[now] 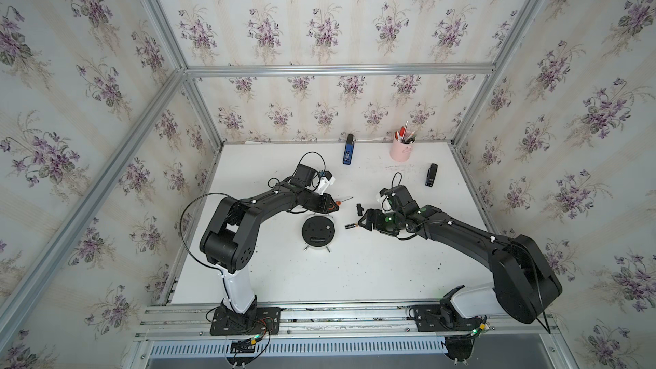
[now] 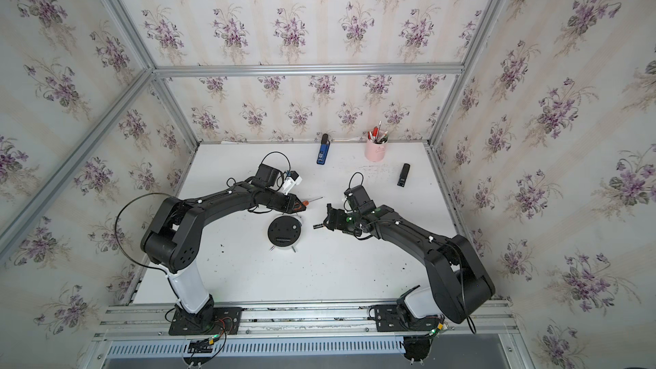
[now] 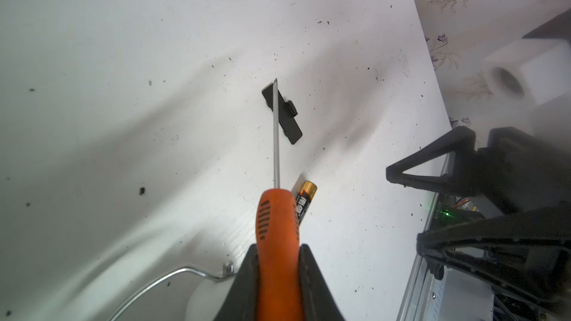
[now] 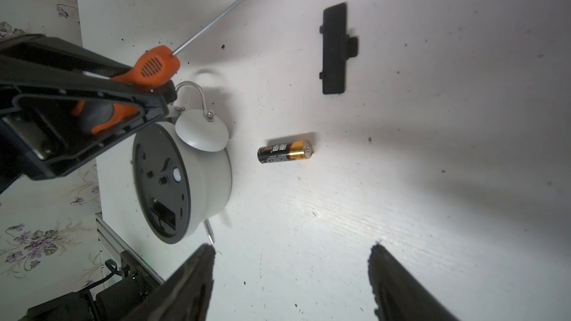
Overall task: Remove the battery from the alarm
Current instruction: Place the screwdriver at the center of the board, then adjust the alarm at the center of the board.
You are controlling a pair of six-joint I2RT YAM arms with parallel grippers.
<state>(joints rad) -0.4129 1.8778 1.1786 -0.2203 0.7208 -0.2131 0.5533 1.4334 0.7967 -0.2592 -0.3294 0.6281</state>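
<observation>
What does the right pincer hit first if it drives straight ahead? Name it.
Most likely the battery, lying on the table dead ahead of the open right pincer. How high the pincer hangs is unclear, so it could pass over.

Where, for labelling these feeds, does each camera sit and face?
Top views: high at the front, looking down on the table; left arm and right arm whole.
Left wrist: on the left arm, looking along the left gripper and its screwdriver toward the cover.
Right wrist: on the right arm, past the open right gripper toward battery and alarm.
Shared: both wrist views show battery and cover.
</observation>
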